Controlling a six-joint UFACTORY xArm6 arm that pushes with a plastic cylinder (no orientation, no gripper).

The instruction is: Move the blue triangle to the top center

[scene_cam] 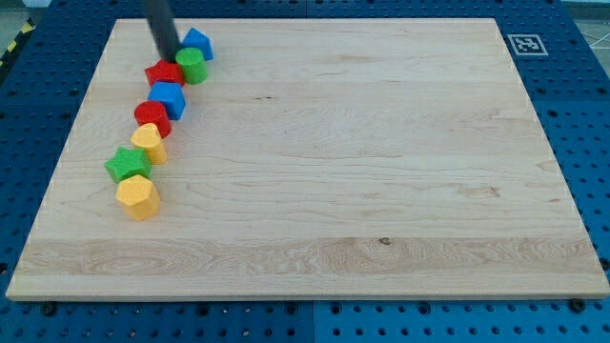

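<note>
The blue triangle [198, 42] lies near the board's top left. My tip [171, 60] is just left of it, touching or nearly touching the upper edge of a red block [163, 74]. A green cylinder [192, 66] sits right below the blue triangle, against the red block. From there a chain of blocks runs down and to the left: a blue block [169, 98], a red cylinder [152, 117], a yellow block [149, 142], a green star [128, 164] and a yellow hexagon [137, 196].
The wooden board [362, 171] lies on a blue perforated table [591, 124]. A black-and-white marker [525, 44] is at the board's top right corner.
</note>
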